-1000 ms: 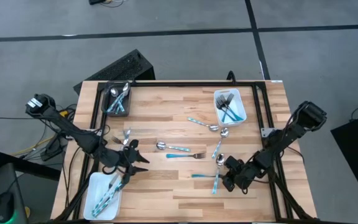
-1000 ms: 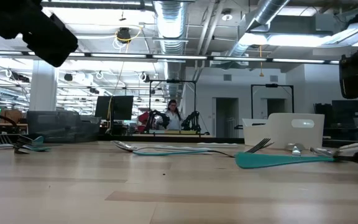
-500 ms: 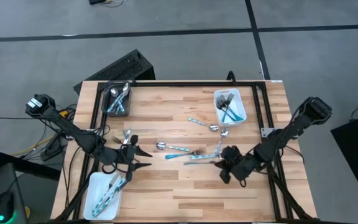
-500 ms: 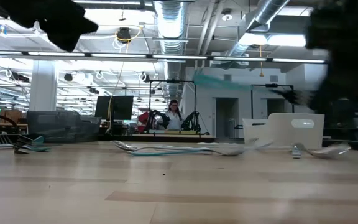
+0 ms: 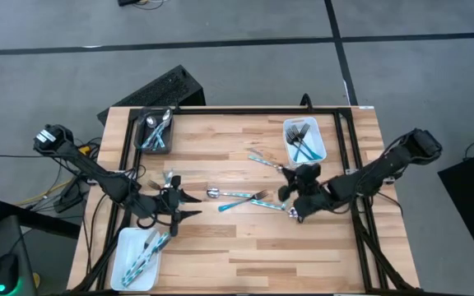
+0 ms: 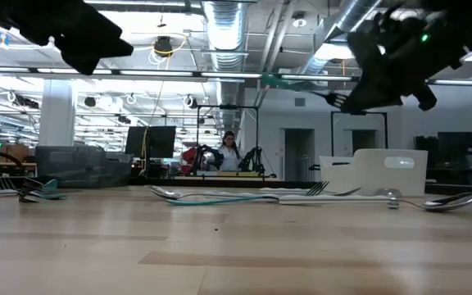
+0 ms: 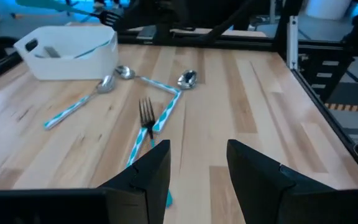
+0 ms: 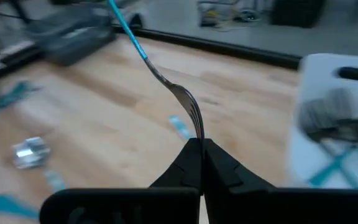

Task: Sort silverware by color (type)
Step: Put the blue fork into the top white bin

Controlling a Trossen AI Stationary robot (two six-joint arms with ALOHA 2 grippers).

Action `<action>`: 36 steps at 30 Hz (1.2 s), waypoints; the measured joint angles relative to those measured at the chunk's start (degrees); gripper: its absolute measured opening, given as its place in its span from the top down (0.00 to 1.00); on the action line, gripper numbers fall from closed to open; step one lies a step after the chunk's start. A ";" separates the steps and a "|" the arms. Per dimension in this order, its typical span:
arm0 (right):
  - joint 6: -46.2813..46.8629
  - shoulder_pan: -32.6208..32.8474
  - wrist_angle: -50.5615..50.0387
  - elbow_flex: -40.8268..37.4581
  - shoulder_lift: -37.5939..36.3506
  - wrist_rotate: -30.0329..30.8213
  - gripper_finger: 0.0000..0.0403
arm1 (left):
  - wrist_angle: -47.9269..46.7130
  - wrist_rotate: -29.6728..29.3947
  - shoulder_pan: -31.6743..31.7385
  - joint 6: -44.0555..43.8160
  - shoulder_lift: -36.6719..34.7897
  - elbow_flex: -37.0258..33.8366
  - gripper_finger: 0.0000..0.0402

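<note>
From above, the right gripper (image 5: 290,191) is hanging over the right-centre of the table (image 5: 220,247), just short of the white tray (image 5: 318,153) at the far right that is holding forks; its fingers are pinched tight on a teal-handled fork (image 5: 257,205), whose handle is sticking out leftward, which suggests it is carrying that fork toward the fork tray. The left gripper (image 5: 186,205) is waiting at the left-centre with its fingers spread and nothing between them, just beyond the near-left white tray (image 5: 123,247) where teal-handled pieces are already lying. More silverware is lying loose between the arms, including a spoon (image 5: 225,195) near the middle, and a dark grey bin (image 5: 145,140) at the far left is holding further pieces. The low view is adding height: the right gripper (image 6: 342,100) is riding well clear of the wood with the carried fork (image 6: 301,82) showing as a teal streak pointing left, while spoons and a loose fork (image 6: 297,195) are resting flat on the boards. The left wrist view is showing what the overhead picture hides, namely that the gap between the left fingers (image 7: 142,174) is bare, with a loose fork (image 7: 143,127) lying just ahead and three spoons beyond it. The right wrist view is showing the grip itself: the closed fingertips (image 8: 194,163) are nipping the fork (image 8: 166,81) at the tine tips, handle slanting away, and the blurred tray (image 8: 337,112) beside it is probably the fork tray.
</note>
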 joint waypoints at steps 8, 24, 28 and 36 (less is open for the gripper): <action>5.72 -7.34 -14.16 0.00 -1.42 1.51 0.95 | -0.26 -3.69 -0.01 -4.21 7.59 0.00 0.64; 20.48 -14.89 -32.51 0.00 -1.58 -2.78 0.94 | 5.43 -4.80 0.01 -1.08 14.39 0.02 0.64; 21.27 -16.85 -33.60 0.00 -1.58 -5.66 0.91 | 5.43 -4.95 0.01 -1.10 14.39 0.02 0.64; 23.75 -20.04 -34.94 0.00 -1.58 -8.14 0.82 | 5.43 -4.92 0.01 -1.22 14.37 0.02 0.64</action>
